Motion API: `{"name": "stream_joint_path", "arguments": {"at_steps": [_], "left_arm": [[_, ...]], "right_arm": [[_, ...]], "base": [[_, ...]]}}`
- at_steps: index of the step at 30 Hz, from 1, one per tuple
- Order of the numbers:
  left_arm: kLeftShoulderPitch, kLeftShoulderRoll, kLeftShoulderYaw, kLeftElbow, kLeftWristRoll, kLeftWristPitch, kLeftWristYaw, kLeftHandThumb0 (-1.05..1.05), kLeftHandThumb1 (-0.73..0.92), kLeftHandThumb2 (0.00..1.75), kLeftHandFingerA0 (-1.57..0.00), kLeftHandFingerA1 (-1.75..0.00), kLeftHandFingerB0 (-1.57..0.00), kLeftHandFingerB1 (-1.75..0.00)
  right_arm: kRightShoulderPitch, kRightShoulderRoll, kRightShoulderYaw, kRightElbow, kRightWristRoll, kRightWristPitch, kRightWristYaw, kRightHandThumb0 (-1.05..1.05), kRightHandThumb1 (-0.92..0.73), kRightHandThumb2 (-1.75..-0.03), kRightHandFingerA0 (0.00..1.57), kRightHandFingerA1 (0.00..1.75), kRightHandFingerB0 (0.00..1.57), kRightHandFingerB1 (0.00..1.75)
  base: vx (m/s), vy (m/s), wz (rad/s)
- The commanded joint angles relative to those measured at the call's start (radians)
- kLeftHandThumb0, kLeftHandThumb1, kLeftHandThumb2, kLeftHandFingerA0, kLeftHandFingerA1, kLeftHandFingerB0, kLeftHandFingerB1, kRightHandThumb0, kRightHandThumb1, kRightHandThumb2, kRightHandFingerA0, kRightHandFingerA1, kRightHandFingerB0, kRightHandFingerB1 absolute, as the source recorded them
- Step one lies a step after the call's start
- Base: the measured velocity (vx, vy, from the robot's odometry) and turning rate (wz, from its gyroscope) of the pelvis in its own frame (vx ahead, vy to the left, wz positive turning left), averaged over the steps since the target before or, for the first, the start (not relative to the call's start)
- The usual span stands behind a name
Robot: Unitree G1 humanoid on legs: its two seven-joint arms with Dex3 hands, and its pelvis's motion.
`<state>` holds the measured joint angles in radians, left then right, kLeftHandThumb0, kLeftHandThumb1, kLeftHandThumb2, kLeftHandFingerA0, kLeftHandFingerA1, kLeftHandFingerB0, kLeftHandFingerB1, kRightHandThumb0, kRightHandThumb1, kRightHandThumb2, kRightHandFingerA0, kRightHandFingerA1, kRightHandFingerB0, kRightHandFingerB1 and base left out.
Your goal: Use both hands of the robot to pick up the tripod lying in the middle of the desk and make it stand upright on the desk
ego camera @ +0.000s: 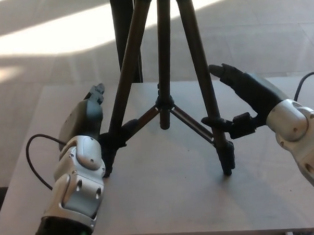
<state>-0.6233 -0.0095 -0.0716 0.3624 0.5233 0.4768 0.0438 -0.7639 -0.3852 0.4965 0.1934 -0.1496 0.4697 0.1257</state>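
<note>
tripod (165,91) upright on counter (166,200) | left robot hand (89,118), right robot hand (245,100) spread beside tripod legs; withdraw slowly outward, avoid nudging legs

- An indoor room that reads as a lab or test space, though nothing marks it for certain; the view holds only a work surface and bare floor
- A plain, pale table (166,200) with a smooth bare top and straight edges; no cloth or household clutter on it
- A tripod (166,91) standing on the table; studio or test gear rather than home ware
- A grey floor (50,70) of large smooth panels behind the table; bright bands of sunlight fall across it
- A dark upright post (123,30) rising from the floor just behind the table's far edge
</note>
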Motion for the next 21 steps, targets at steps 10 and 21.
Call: {"name": "stream_joint_path", "arguments": {"at_steps": [10, 21], "left_arm": [[0.216, 0.176, 0.088, -0.326, -0.182, 0.078, -0.280, -1.03, 0.70, 0.62, 0.00, 0.00, 0.00, 0.00], [0.641, 0.369, 0.673, -0.510, -0.542, -0.050, -0.481, -1.01, 0.65, 0.97, 0.00, -0.20, 0.00, -0.07]], "right_arm": [[0.257, -0.189, -0.289, -0.308, 0.150, 0.236, 0.282, -1.05, -0.67, -0.63, 0.00, 0.00, 0.00, 0.00], [0.767, -0.363, -1.114, -0.310, 0.323, 0.045, 0.439, -0.98, -0.76, -0.64, 0.00, 0.00, 0.00, 0.00]], "base": [[0.00, 0.000, 0.00], [0.00, 0.000, 0.00]]}}
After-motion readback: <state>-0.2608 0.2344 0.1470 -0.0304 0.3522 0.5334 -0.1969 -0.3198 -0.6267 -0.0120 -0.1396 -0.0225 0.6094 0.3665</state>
